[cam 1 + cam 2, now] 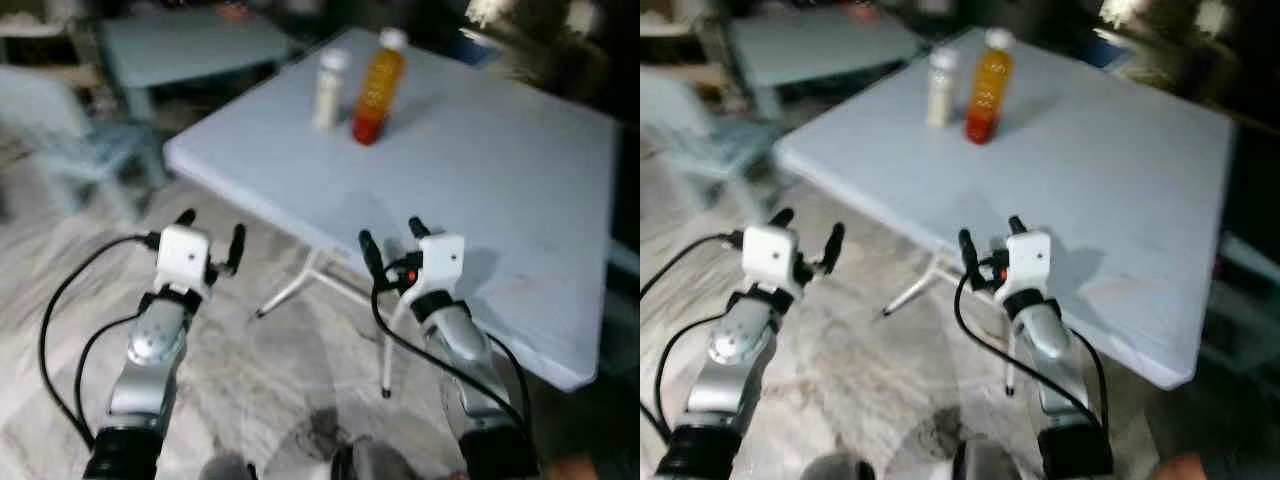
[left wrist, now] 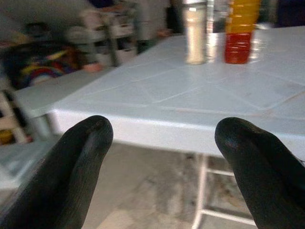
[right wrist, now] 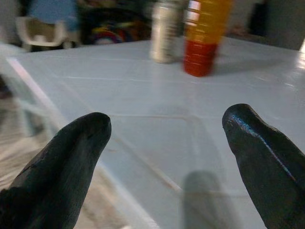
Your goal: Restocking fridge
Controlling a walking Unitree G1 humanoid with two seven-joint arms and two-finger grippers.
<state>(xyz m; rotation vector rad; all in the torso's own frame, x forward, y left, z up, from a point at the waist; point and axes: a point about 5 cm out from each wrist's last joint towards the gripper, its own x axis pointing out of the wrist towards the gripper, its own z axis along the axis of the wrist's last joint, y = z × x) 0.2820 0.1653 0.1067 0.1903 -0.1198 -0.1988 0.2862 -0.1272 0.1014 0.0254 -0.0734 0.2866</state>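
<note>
Nearest are the two grippers, both raised and both empty. The left gripper (image 1: 210, 235) hangs over the floor just short of the bench's near corner, its jaws spread wide with nothing between them. The right gripper (image 1: 392, 243) sits at the bench's near edge, over the pale top, its jaws equally wide and gripping nothing.

Beyond both sets of jaws stretches the bench (image 1: 480, 180), a light blue square top on thin white legs. Most of it is bare. Well ahead of the jaws, toward the far side, stand two bottles, upright and close together, perhaps touching. The orange bottle (image 1: 379, 86), with its white cap and red base, is the taller one, ahead of the right jaws. The small white bottle (image 1: 329, 89) stands just beside it, on the side toward the left jaws.

Judging by this, the restocking has barely begun: neither bottle is lifted, no fridge is in sight, and every step of picking up, carrying and shelving appears to remain.

The count: two grippers, two bottles (one orange, one white), one bench in use. Farther off, behind the left jaws, are a second pale table (image 1: 190, 45) and a light chair (image 1: 70, 140), both blurred.
</note>
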